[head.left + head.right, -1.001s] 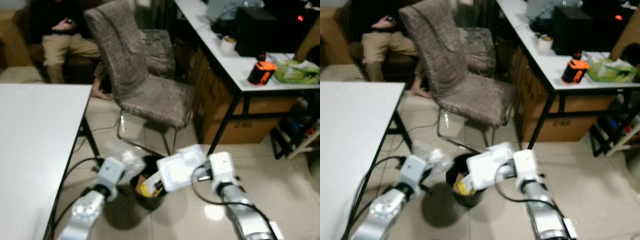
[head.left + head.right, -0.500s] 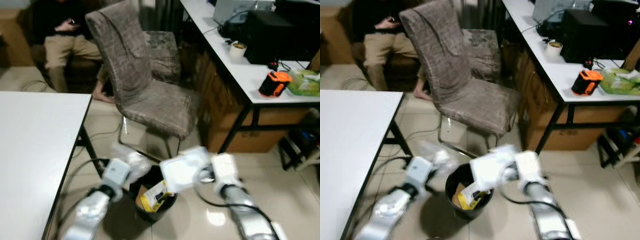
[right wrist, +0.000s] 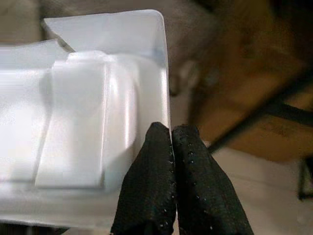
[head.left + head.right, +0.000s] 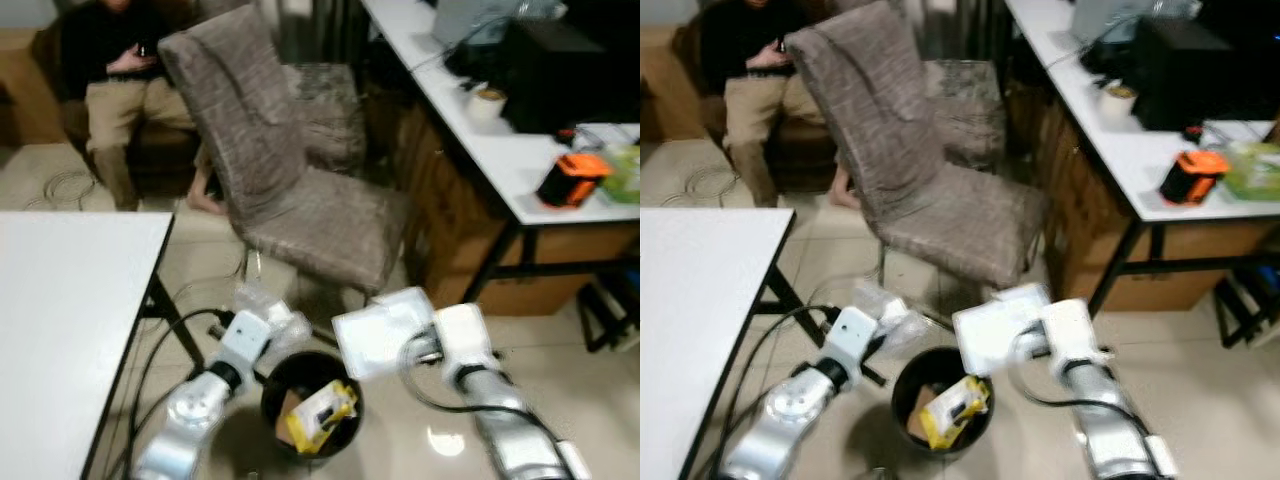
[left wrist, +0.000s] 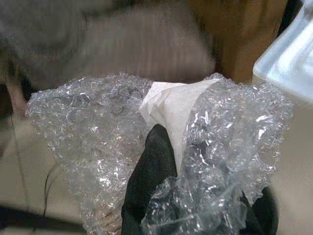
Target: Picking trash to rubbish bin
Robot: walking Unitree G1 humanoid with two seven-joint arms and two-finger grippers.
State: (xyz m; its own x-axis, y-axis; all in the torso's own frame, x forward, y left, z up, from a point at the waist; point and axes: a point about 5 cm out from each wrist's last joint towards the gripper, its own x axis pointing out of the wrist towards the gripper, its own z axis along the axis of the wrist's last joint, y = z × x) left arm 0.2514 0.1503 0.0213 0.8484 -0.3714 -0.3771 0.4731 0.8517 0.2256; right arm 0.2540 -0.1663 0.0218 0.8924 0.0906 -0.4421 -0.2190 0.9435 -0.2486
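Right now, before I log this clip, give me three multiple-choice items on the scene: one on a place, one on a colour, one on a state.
1. Where is the black bin?
A. on the white table
B. on the floor between the two arms
C. on the chair seat

2. What colour is the packet lying in the bin?
A. yellow
B. blue
C. green

3. What is the right gripper doing?
A. hanging open
B. pinching the edge of the clear plastic tray
C. holding a cup

Answers: 1 B, it stands on the tiles below both grippers. 2 A, the wrapper is yellow. 3 B, the fingers close on the tray's rim.
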